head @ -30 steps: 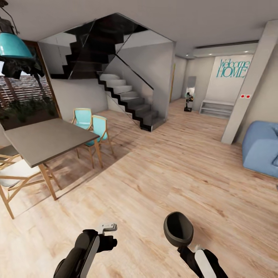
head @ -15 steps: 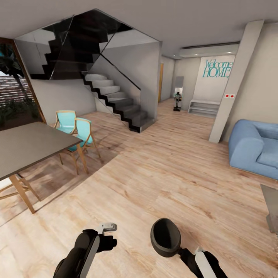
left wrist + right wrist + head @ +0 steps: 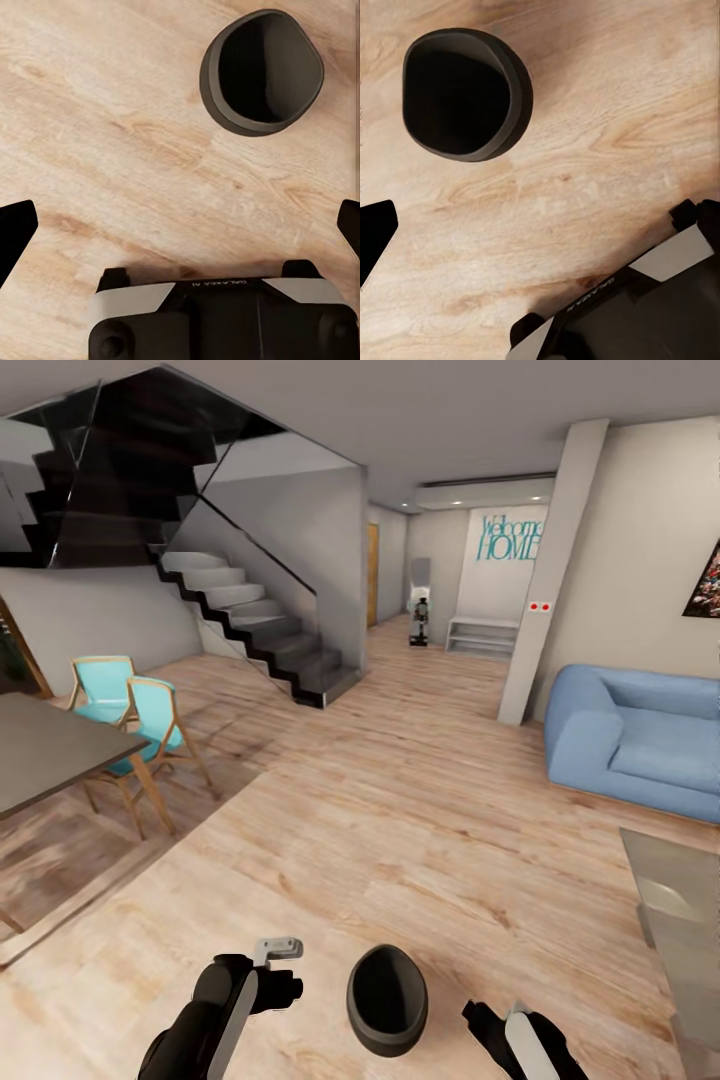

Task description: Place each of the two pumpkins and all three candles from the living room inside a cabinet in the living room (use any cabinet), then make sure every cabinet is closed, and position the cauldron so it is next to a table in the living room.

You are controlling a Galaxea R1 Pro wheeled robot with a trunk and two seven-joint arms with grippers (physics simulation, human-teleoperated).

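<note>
1. Head view: the cauldron (image 3: 387,1000) stands on the wooden floor (image 3: 420,830), mouth up and seemingly tilted, between the two arms and held by neither.
2. Left gripper (image 3: 180,229): in the left wrist view the jaws are spread wide, with bare floor between them and the cauldron (image 3: 262,71) apart beyond them.
3. Right gripper (image 3: 490,1015): the pictures do not settle whether its jaws are spread or pressed together; the right wrist view shows the cauldron (image 3: 465,94) clear of it.
4. The glossy table (image 3: 680,920) shows its corner at the right edge of the head view, well apart from the cauldron, in front of the blue sofa (image 3: 640,740).
5. Judged step: moving up to the cauldron to pick it up. To do it well, pinch the rim wall squarely, lift level, and set it down just beside a table leg, not touching the sofa.
</note>
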